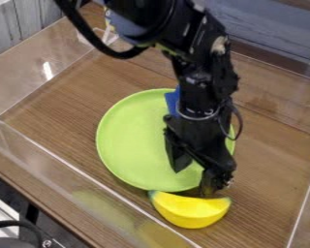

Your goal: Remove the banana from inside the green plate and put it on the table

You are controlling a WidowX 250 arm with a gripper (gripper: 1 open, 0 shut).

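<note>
Hand point(201, 174) hides part of green plate point(129, 145); blue block point(172, 101) mostly covered, seemingly.

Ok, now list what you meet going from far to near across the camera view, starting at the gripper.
The open black gripper over the right part of the green plate → the yellow banana, at the plate's near edge.

Evenly lit, fairly bright w/ soft daylight-like tone. Small white glare spot on clear acrylic side wall, left of round lime-green plastic plate point(128, 144). Faint reflections in clear acrylic wall point(86, 184) below plate. Low-res, slightly soft; fine detail on black robot gripper point(201, 180) lost in dark.
</note>
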